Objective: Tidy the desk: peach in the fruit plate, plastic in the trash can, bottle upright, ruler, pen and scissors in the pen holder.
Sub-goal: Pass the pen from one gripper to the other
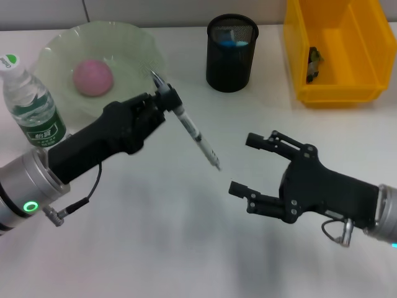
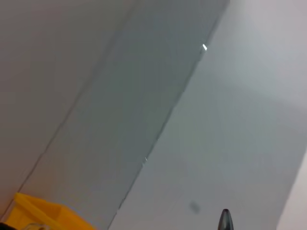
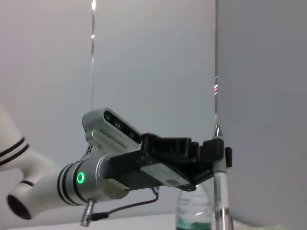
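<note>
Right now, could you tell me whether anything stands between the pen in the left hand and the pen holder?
Nothing visible does. The left hand holds the pen above bare table, and the stretch up to the pen holder is open. The fruit plate lies off to the side, and the open right hand sits nearer the robot.

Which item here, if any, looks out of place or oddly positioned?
Only the pen: it is off the table, held slanting in the shut left gripper, not yet in the pen holder. The peach is in the plate, the bottle upright. The right gripper is open and empty.
</note>
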Motion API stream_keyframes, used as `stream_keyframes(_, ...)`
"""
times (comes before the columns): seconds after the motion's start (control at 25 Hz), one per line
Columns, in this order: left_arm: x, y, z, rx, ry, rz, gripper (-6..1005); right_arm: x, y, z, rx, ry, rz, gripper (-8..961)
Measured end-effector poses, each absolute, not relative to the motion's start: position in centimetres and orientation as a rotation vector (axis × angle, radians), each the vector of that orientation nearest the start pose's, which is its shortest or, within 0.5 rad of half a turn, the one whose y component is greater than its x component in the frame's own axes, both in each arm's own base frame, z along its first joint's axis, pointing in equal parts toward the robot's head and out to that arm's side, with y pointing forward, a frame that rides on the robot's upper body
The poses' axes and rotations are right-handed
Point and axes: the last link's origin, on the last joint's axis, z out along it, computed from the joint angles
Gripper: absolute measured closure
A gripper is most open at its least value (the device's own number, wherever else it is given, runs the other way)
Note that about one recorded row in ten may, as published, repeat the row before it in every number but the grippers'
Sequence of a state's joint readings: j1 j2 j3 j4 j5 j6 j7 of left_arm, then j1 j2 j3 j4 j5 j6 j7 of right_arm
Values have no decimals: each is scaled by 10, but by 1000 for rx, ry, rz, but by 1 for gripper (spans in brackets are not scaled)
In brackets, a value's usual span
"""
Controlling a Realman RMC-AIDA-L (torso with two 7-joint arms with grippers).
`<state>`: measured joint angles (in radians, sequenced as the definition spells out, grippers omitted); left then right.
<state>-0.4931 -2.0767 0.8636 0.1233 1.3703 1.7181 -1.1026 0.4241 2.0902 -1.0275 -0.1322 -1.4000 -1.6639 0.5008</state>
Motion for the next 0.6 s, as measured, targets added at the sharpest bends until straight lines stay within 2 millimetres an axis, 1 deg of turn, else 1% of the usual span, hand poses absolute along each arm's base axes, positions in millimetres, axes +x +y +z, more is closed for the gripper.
stream_keyframes(0.04, -247, 280, -36, -2375, -807, -1487, 871, 264, 246, -64, -2503, 125, 1120, 140)
stream_keyframes(0.08, -247, 281, -35, -2328, -896, -1535, 871, 265, 243, -66, -2487, 114, 1117, 140)
stream_keyframes(0.2, -248, 281, -35, -2244, -998, -1594, 871, 266, 235, -72, -2465, 97, 1105, 140)
stream_keyframes(0.4, -249, 282, -35, -2165, -1142, -1659, 871, 268, 233, -74, -2397, 118, 1097, 141)
stream_keyframes(0.56, -248, 284, -34, -2134, -1214, -1695, 871, 268, 234, -74, -2358, 139, 1098, 141)
stream_keyframes(0.6, -249, 284, -34, -2102, -1272, -1714, 871, 267, 234, -75, -2333, 140, 1099, 141)
